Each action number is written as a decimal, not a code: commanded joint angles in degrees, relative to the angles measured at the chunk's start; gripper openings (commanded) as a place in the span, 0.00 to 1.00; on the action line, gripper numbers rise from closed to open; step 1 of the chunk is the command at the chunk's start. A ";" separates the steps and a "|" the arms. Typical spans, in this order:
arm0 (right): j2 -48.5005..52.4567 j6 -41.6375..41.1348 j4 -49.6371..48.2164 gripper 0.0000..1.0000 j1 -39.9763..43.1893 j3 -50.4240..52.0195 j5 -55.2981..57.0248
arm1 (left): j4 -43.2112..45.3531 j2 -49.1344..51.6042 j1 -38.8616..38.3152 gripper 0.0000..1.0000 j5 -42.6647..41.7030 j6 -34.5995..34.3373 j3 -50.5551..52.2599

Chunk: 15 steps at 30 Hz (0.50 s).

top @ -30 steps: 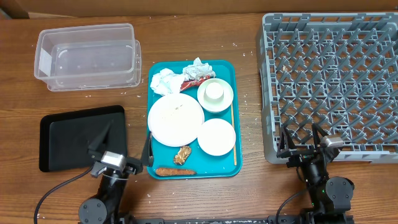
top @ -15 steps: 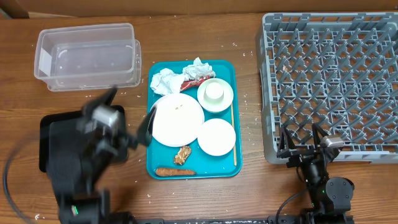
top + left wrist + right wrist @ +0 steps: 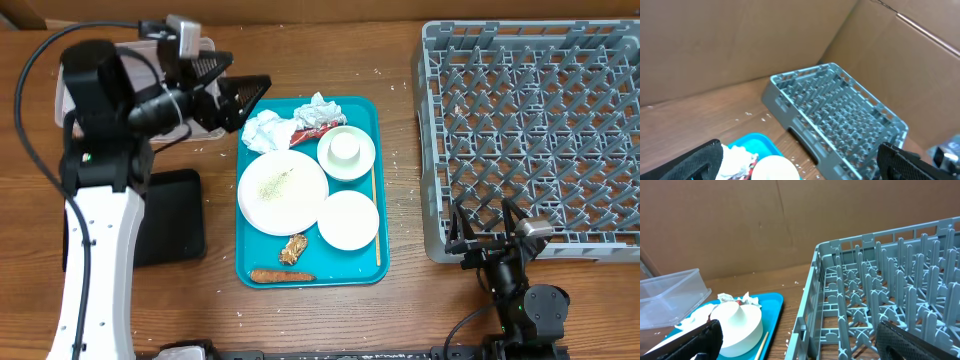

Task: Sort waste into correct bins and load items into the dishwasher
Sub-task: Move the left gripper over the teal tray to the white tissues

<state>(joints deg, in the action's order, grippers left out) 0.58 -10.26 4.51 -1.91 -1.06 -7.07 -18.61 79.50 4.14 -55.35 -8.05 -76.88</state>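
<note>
My left tool [image 3: 240, 88] hangs released and empty high above the crumpled napkin [image 3: 264, 128] at the teal tray's [image 3: 342, 268] far-left corner, likely my first pick, while the right tool [image 3: 483, 226] waits open beside the dish rack [image 3: 530, 120].

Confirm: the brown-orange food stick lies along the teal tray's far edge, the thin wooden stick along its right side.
No. The overhead view shows the brown-orange food stick along the teal tray's near edge; the thin wooden stick does lie along its right side.
</note>
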 commanded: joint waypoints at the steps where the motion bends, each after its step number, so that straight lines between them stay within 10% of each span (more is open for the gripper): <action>1: -0.42 0.04 -0.31 1.00 0.17 0.61 0.44 | -9.60 3.69 -4.83 1.00 12.59 0.76 -7.82; 7: -0.42 0.04 -0.31 1.00 0.17 0.61 0.44 | -40.54 14.38 -11.98 1.00 44.04 9.64 -27.12; 15: -0.42 0.04 -0.31 1.00 0.17 0.61 0.44 | -41.24 21.53 -14.01 1.00 43.39 8.92 -28.61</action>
<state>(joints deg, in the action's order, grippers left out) 0.58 -10.26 4.51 -1.91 -1.06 -7.05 -59.75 97.76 -9.47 -14.66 -0.40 -104.31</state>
